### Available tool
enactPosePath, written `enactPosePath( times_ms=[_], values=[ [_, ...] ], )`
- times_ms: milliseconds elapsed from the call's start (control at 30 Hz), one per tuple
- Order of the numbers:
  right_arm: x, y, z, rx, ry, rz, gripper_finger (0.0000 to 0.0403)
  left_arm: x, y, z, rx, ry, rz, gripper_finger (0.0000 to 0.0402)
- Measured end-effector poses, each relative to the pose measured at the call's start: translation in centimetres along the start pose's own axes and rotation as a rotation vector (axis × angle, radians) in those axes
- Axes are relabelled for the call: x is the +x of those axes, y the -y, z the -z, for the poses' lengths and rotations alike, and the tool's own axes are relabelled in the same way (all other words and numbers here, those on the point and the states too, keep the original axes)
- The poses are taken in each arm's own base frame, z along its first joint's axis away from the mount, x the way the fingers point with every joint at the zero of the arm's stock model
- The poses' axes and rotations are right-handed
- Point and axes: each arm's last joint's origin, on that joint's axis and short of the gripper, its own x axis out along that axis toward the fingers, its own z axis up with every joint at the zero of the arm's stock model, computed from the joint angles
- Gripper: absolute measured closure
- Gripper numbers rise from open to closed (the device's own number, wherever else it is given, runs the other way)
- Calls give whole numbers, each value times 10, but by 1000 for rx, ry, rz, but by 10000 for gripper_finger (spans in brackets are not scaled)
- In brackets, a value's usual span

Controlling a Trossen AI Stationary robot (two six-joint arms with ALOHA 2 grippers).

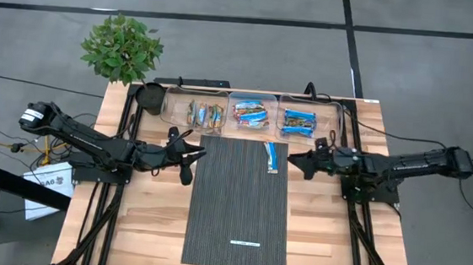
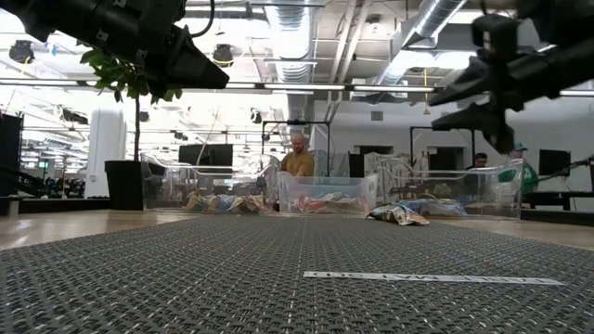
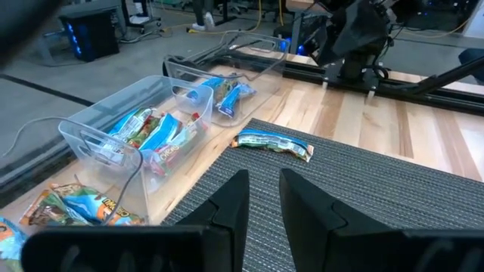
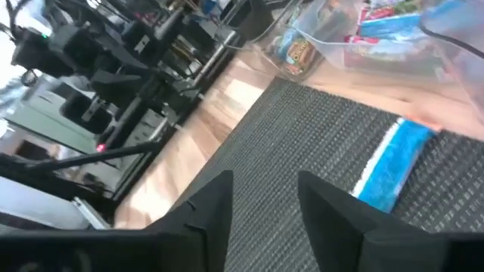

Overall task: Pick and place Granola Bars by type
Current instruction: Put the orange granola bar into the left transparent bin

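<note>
Hovering just beside the last blue bar [image 1: 272, 156] on the dark mat [image 1: 238, 226], right gripper [image 1: 295, 162] with fingers apart, likely ready to grab; lying near the far edge, close to three clear bins [image 1: 253, 113], each kept for one kind of bar; waiting at the mat's other side, left gripper [image 1: 194, 153], fingers apart too, holding nothing.

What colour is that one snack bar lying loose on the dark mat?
The loose bar is bright blue with a white edge, clearest in the right wrist view; it lies on the mat.
</note>
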Motion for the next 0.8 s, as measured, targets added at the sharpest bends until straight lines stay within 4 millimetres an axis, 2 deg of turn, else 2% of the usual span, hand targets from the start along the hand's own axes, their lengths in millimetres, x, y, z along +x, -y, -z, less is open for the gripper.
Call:
enactPosePath(
  times_ms=[167,333,533,800],
  values=[
    [24,-16,-10,-45,-48,79,218,0,0,0,1,0,0,334],
    [48,-18,-22,-81,-141,264,179,0,0,0,1,0,0,334],
    [71,-18,-35,-102,-290,496,171,0,0,0,9,0,0,334],
    [108,-23,-35,-180,-413,591,176,0,0,0,50,0,-1,334]
  ],
)
